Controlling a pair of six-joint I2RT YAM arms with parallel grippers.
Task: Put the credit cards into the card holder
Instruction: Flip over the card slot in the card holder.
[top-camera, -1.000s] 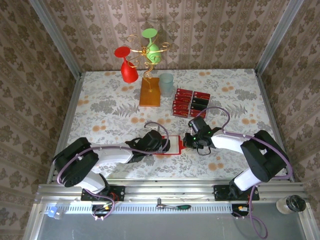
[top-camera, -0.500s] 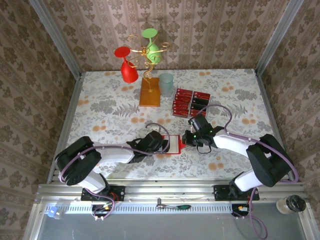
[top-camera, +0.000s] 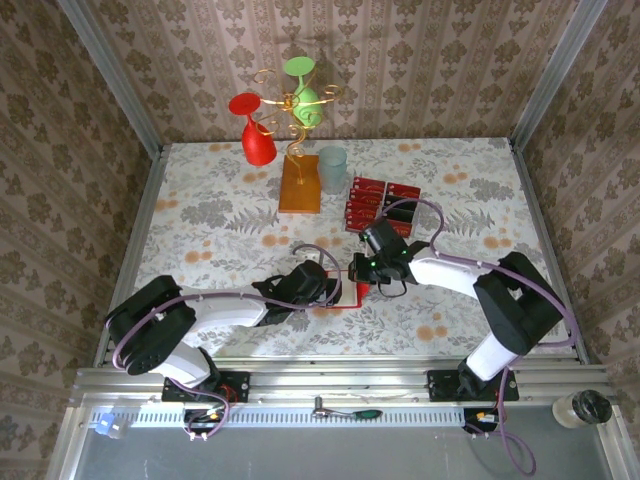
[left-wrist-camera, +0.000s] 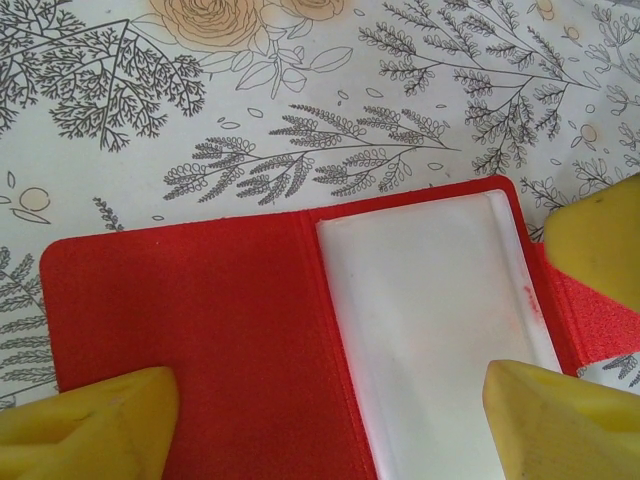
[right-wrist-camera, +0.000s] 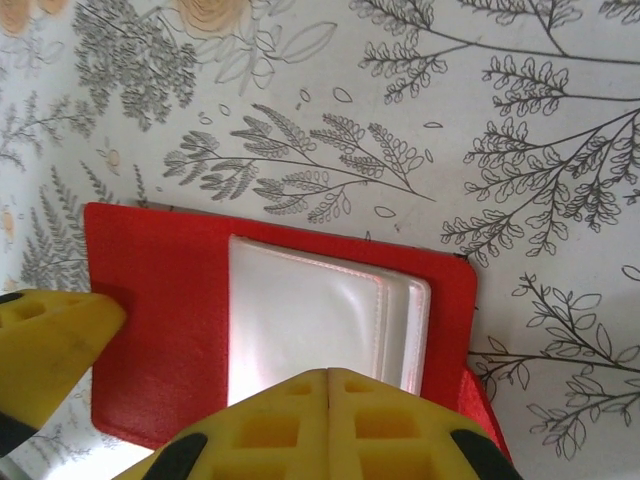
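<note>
Card holder (left-wrist-camera: 180, 320): lies open and flat on the flowered table (top-camera: 200, 215), just below the middle of the top view. In the left wrist view its red panel is on the left and its pale pocket on the right.

Left gripper (left-wrist-camera: 325, 385): spread wide and grasping nothing. One yellow finger sits over the lower left corner of the red panel, the other over the lower right corner of the pale pocket.

Right gripper (right-wrist-camera: 328, 375): fingers clenched together along a thin seam, with nothing seen between them. Their tip is at the bottom edge of the pale pocket, bottom centre of the right wrist view. In the left wrist view its yellow tip shows at the card holder's right rim.

Credit cards (top-camera: 382, 205): red and dark, laid in rows on the table, right of centre in the top view, above the card holder and apart from it.

Stand base (top-camera: 299, 185): orange-brown rectangle, left of the credit cards. Its gold wire stand carries a red glass (top-camera: 255, 130) and a green glass (top-camera: 303, 85).

Cup (top-camera: 332, 168): pale and translucent, upright between the stand base and the credit cards.
</note>
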